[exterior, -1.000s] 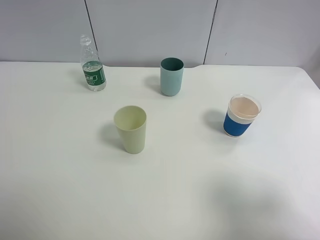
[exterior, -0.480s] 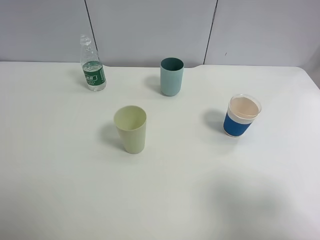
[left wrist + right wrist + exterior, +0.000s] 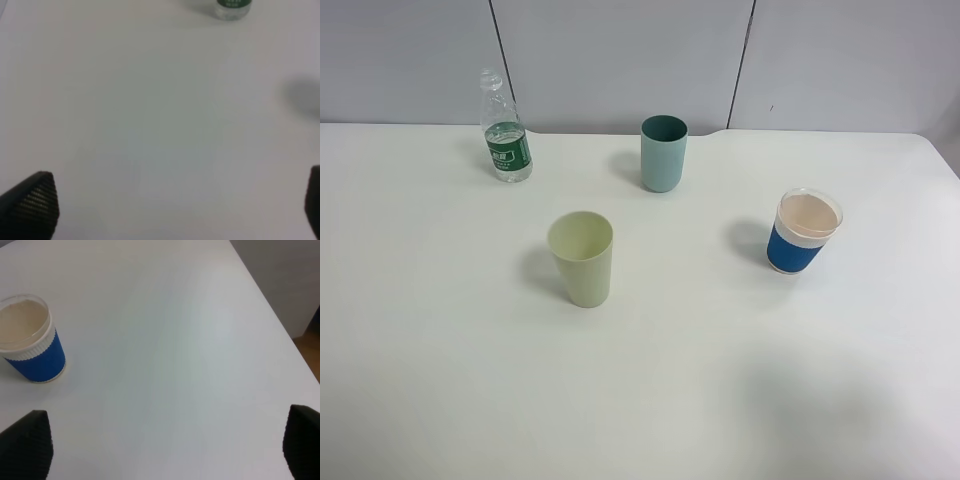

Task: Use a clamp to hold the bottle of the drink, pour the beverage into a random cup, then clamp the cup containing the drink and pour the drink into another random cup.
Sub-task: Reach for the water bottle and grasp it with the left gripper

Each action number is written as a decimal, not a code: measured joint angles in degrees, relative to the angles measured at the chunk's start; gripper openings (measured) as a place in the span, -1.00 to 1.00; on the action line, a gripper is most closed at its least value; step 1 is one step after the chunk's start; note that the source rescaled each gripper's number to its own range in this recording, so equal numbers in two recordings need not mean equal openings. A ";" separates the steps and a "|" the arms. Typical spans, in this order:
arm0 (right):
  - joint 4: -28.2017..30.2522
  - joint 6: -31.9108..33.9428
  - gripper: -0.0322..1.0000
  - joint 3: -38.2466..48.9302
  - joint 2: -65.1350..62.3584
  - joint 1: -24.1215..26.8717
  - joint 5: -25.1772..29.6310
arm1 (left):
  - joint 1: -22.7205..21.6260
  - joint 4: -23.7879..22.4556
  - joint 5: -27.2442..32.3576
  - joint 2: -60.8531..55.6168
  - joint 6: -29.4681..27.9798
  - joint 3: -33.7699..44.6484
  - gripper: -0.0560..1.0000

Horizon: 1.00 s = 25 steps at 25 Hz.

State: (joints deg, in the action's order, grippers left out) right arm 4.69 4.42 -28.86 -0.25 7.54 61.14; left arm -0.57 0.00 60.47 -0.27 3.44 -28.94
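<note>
Reading this as the start state: nothing gripped, no pour done yet.

Left gripper point(image 3: 172, 210): spread wide, empty, hovering above the bare white table point(image 3: 430, 390), facing the small clear ribbed plastic bottle point(image 3: 506, 135) with dark green label band, well apart from it. Right gripper point(image 3: 162, 447): equally wide, empty, hovering near the blue-sleeved white cup point(image 3: 803, 232), not touching. Neither visible from the high camera.

Layout from the high view:
- bottle upright at far left, by the wall
- teal cylindrical cup point(image 3: 663, 153) upright at far centre
- pale yellow-green tapered plastic tumbler point(image 3: 582, 259) upright, nearer, in front of and between those two
- blue-sleeved cup off to the right

All well apart, likely spaced for jaw clearance around each without knocking a neighbour. Bottle on the left arm's side, so probably that arm's pick.

Clear liquid point(image 3: 505, 129) inside the bottle, up to roughly the top of the label. Cap state hard to tell. Tumbler looks empty; teal cup interior too dark to judge.

Label: white print on green, too small to read. No writing seen on any cup.
</note>
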 joint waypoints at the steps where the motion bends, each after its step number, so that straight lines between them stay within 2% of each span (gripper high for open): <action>1: 0.00 0.00 1.00 0.00 0.00 0.00 0.00 | 0.00 0.00 0.00 0.00 0.00 0.00 1.00; 25: 0.00 0.00 1.00 0.00 0.00 0.00 0.00 | 0.00 0.34 -0.59 2.14 -0.96 -0.38 1.00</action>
State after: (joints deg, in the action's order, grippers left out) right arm 4.69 4.42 -28.86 -0.25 7.54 61.14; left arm -0.57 0.34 59.87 1.87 2.48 -29.31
